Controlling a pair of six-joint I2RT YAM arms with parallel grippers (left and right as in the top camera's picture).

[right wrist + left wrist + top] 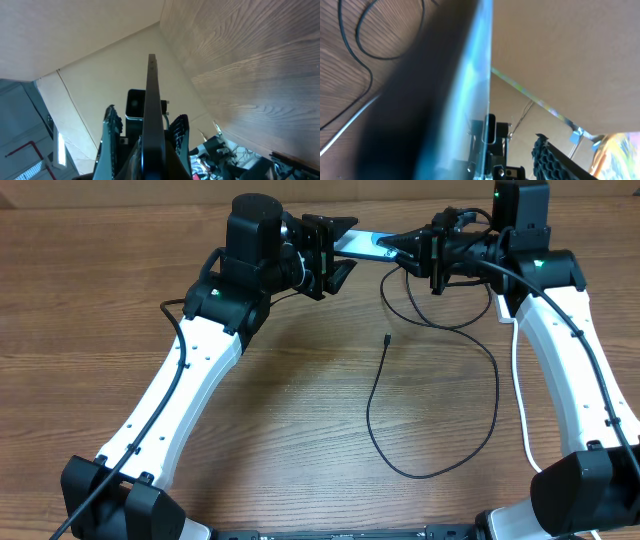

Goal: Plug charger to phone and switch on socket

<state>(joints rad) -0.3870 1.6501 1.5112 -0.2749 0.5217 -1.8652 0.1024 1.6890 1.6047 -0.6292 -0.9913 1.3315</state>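
Wood-grain table (pixel 300 400) below, and both arms meet at the upper middle of frame: the right gripper (pixel 395 245) clamps the phone (pixel 362 246) by one end, the left gripper (pixel 348 246) stands spread around the other end, one pad (pixel 552 157) clear of the glass. Charger (pixel 368 415) lies looped at centre, its connector tip (pixel 386 338) well apart from the phone.
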